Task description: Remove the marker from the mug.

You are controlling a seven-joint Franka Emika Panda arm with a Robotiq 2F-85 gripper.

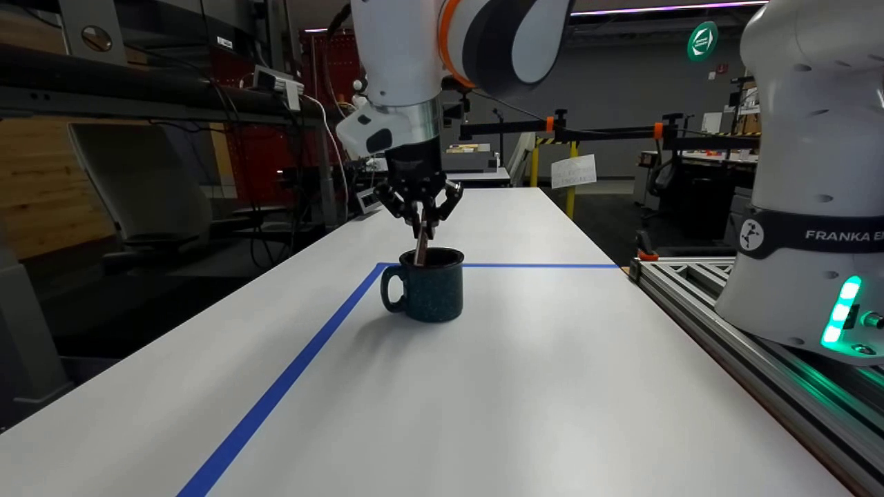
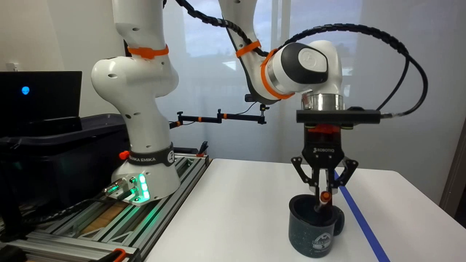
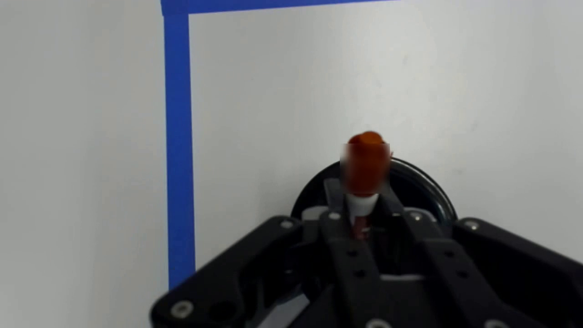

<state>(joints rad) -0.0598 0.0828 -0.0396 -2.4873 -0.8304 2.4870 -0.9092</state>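
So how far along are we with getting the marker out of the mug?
Done: the gripper is in position, its fingers on either side of the marker in the wrist view. In hand: the grasp, which looks closed on the marker. Left: lifting it out, as its lower part disappears into the mug in an exterior view.

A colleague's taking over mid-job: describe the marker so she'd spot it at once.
On the white table, find the dark speckled mug inside the corner of blue tape. The marker is the slim stick rising from its mouth, between the jaws of the tool. Its red-orange end and white band set it apart from the dark mug and tool.
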